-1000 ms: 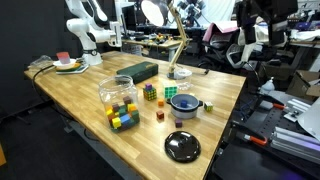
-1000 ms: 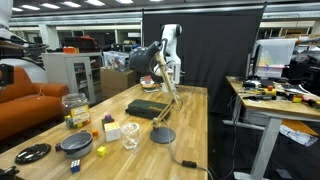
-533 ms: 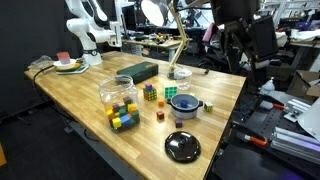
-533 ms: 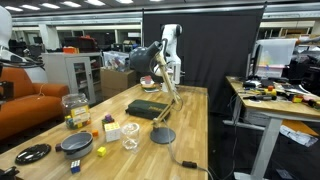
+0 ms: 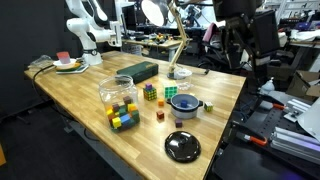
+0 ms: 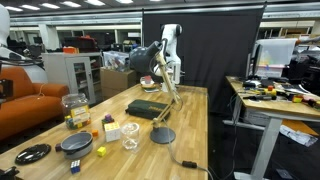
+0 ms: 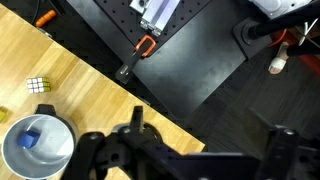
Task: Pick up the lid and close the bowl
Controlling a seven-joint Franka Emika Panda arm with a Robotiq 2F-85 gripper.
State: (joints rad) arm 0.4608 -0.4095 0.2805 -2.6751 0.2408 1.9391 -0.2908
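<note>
The lid (image 5: pixel 182 147) is a dark glossy disc that lies flat near the table's front corner; it also shows in an exterior view (image 6: pixel 32 153). The silver bowl (image 5: pixel 184 103) with a blue block inside stands uncovered behind it and shows in the wrist view (image 7: pixel 35 146) at lower left, and in an exterior view (image 6: pixel 75 146). My gripper (image 5: pixel 250 58) hangs high beyond the table's right edge, well away from both. In the wrist view the gripper (image 7: pixel 205 150) has its fingers (image 7: pixel 135 122) wide apart with nothing between them. The lid is partly in the wrist view.
A clear container of coloured blocks (image 5: pixel 118 96), a Rubik's cube (image 5: pixel 150 92), small loose blocks, a dark box (image 5: pixel 136 71) and a desk lamp (image 5: pixel 178 70) stand on the wooden table (image 5: pixel 90 100). Orange clamps (image 7: pixel 146 45) lie on a dark metal plate off the table edge.
My arm has come lower and nearer at the table's right side, mostly in the first half second. The lid, bowl and other things have not moved.
</note>
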